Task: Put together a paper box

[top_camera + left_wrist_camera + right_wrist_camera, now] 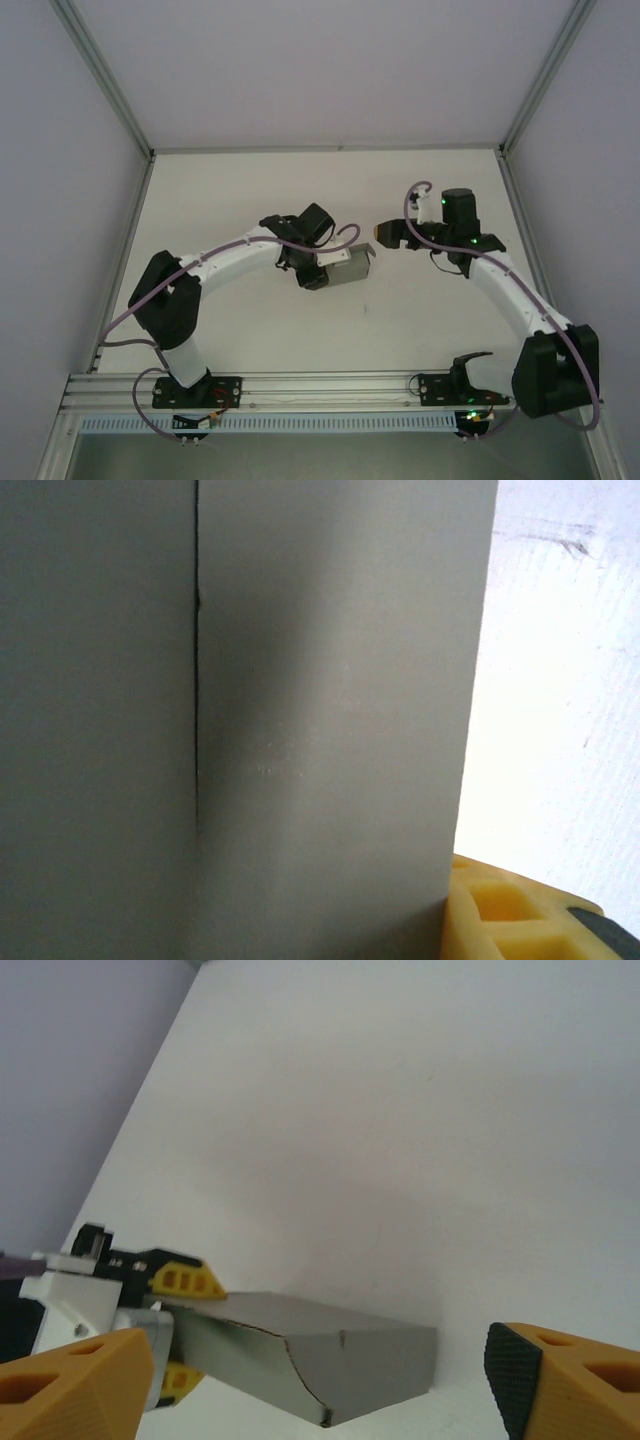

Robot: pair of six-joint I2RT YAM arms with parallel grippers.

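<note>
From above, the left arm (215, 262) curves from the near-left corner to the middle of the white counter (250, 190). There the left jaws are clamped on the left end of the box (350, 270). The box is a small folded grey shape lying lengthwise from left to right, with a flap (366, 258) jutting at its right end. The right arm (510, 290) bends in from the near right. The right jaws point left at the box's right end, near it but apart from it.

In the left wrist view, the grey card of the box sits hard against the lens. A thin dark seam (197, 710) runs from top to bottom where two panels meet. One yellow finger (500, 910) shows at the bottom right, beside the card's edge, with bright counter beyond.

In the right wrist view, the box lies across the lower middle, one cut corner turned toward the camera. Yellow fingers (185, 1280) of the left jaws sit above and below its far left end, pinching it. The right jaws' own orange fingers (75, 1385) stand wide apart at the bottom corners, holding nothing. A soft shadow lies behind the box. It may be hanging just above the counter, but this view does not settle whether it touches.
</note>
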